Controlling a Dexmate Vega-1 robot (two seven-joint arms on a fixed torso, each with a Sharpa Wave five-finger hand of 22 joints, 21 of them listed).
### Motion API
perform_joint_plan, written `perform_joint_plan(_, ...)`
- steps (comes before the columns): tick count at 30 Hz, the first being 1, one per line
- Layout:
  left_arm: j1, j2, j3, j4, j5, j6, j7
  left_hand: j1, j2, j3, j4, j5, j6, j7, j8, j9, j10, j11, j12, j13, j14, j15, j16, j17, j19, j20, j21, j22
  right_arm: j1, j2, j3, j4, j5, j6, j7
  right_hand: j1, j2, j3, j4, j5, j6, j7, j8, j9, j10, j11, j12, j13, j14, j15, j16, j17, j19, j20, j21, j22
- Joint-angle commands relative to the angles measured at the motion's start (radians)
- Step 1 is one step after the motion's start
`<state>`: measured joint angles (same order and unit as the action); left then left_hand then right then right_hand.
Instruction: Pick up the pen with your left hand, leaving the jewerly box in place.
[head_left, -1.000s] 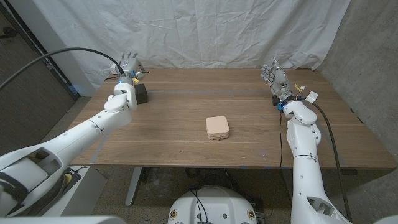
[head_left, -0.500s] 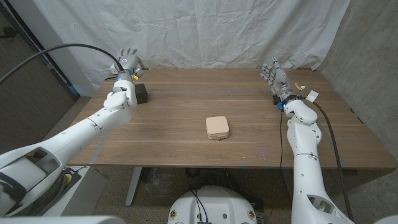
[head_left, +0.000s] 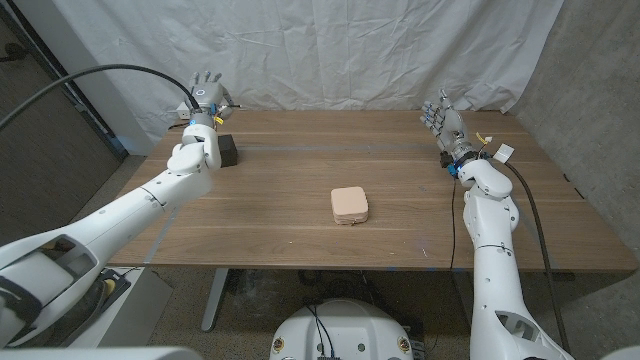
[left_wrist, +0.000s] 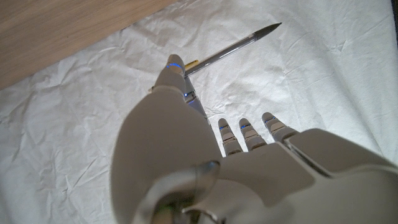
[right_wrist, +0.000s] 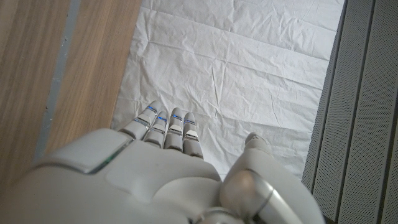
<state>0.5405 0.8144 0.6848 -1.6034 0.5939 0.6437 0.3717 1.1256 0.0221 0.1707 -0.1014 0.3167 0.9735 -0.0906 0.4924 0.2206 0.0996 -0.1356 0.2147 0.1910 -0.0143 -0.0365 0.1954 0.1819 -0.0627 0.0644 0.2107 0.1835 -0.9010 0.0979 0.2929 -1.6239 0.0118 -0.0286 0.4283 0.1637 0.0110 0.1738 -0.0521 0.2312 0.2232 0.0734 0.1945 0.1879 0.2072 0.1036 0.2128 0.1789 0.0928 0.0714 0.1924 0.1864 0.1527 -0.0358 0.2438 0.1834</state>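
At the head view's upper left, the left hand pinches the clear plastic pen above the wooden desk, while the right hand waits released, fingers spread. The pale pink square jewelry box sits mid-frame. The pinch looks light, so the pen could slip and drop.

The head camera is looking down over the whole table; both wrist cameras are looking closely past their hands, sharing its far edge and the white sheet.
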Motion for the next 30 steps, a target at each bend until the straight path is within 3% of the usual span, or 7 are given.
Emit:
perform_joint_plan(1,-0.009,-0.004,-0.005,-0.004,0.007,-0.01,-0.005,0.003,0.013,-0.006,0.0,-0.004,0.011,-0.001,0.004,0.005,0.006,-0.004,-0.003,0.0,0.006,-0.076,-0.003,0.003,0.006,-0.001,-0.001,0.002,0.004,-0.003,0.001,-0.006,-0.006,-0.008,0.001,0.0,0.012,-0.003,0.0,-0.003,0.007,0.0,0.004,0.003,0.005,0.0,-0.003,0.005,0.01,0.001,-0.003,0.001,0.01,0.0,-0.001,0.004)
perform_joint_plan(30,-0.007,-0.006,-0.014,-0.025,0.024,-0.017,-0.01,0.004,0.014,-0.014,0.001,-0.005,0.009,0.001,0.005,0.001,0.009,-0.005,-0.005,0.0,0.01,-0.075,-0.004,0.002,0.01,-0.004,0.0,0.002,0.0,0.002,0.007,-0.003,-0.002,0.0,-0.006,0.001,0.014,-0.003,-0.002,-0.003,0.007,0.001,0.004,0.003,0.004,0.0,-0.003,0.005,0.01,0.002,-0.003,0.001,0.012,0.001,-0.006,0.004)
